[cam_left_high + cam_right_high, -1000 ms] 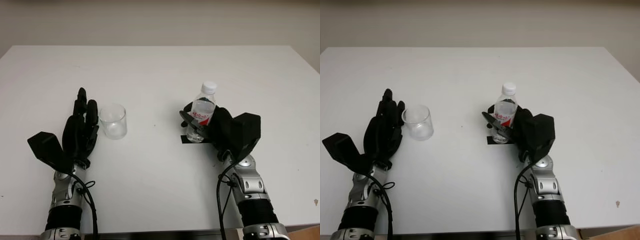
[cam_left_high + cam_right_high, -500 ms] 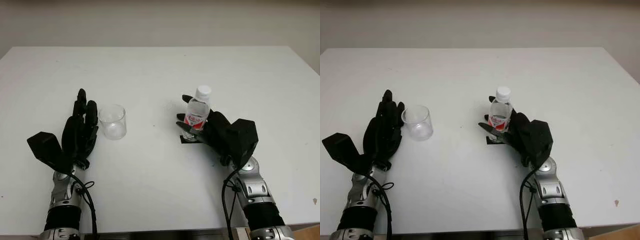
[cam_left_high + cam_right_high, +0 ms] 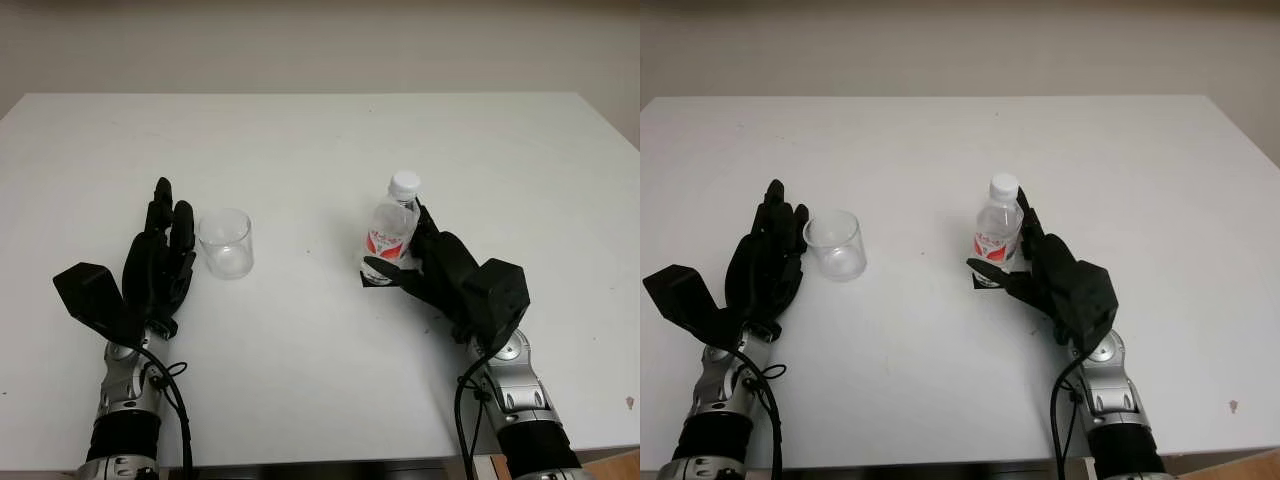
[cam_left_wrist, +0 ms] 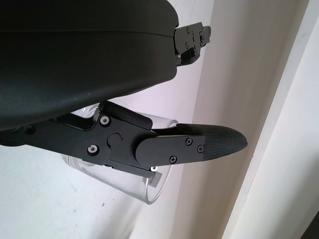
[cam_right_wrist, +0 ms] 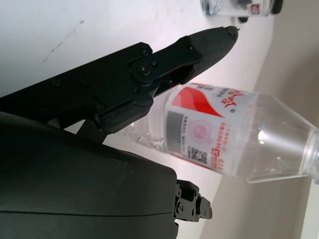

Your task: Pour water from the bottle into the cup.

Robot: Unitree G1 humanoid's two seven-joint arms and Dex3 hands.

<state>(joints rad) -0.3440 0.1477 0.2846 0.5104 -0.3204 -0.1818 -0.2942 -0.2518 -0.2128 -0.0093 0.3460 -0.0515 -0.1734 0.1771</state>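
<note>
Nearest the front edge of the white table [image 3: 320, 400], both arms come up from below. Toward the front left corner the left hand [image 3: 160, 262] is released and holds nothing, just beside the clear cup [image 3: 226, 243] on its left side; from the left wrist view one black finger [image 4: 199, 144] crosses in front of the cup's rim, and I cannot tell whether it touches the glass.

On the right side of the table the right hand [image 3: 1035, 262] sits against the bottle [image 3: 392, 232], with its fingers on the side toward the right edge and a thumb at the bottle's base. It is open and does not grip the bottle (the right wrist view shows one finger [image 5: 164, 64] lying along the red-and-white label). The bottle is clear with a white cap, upright or nearly so, standing on a small black mark [image 3: 372, 279] on the table, well apart from the cup.

The far half of the table lies beyond both.
</note>
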